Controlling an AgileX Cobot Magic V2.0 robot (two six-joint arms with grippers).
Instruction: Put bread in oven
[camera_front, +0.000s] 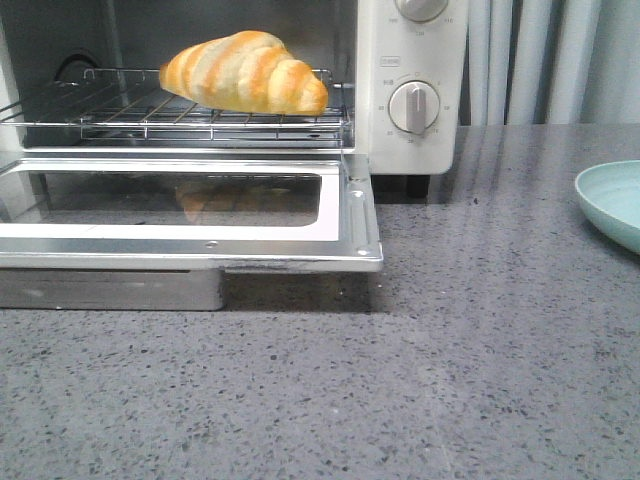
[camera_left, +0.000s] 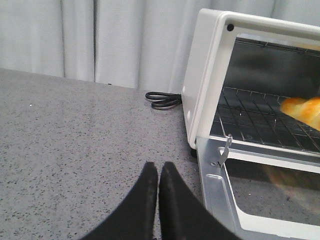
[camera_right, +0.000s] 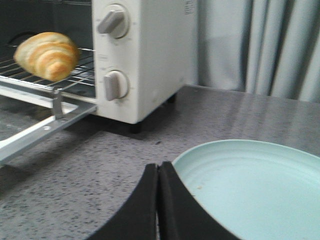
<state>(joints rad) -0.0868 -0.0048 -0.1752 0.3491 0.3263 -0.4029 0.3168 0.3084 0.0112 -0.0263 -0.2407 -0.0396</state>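
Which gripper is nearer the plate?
Right. The right gripper, shut, hangs at the rim of the pale green plate. The left gripper, shut, is beyond the oven's far side, over bare counter.

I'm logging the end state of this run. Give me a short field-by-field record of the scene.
bread: lying on the wire rack inside the oven
oven door: dropped fully open
plate: pale green, empty, on the countertop right of the oven
left gripper: shut, empty, over the countertop
right gripper: shut, empty, beside the plate
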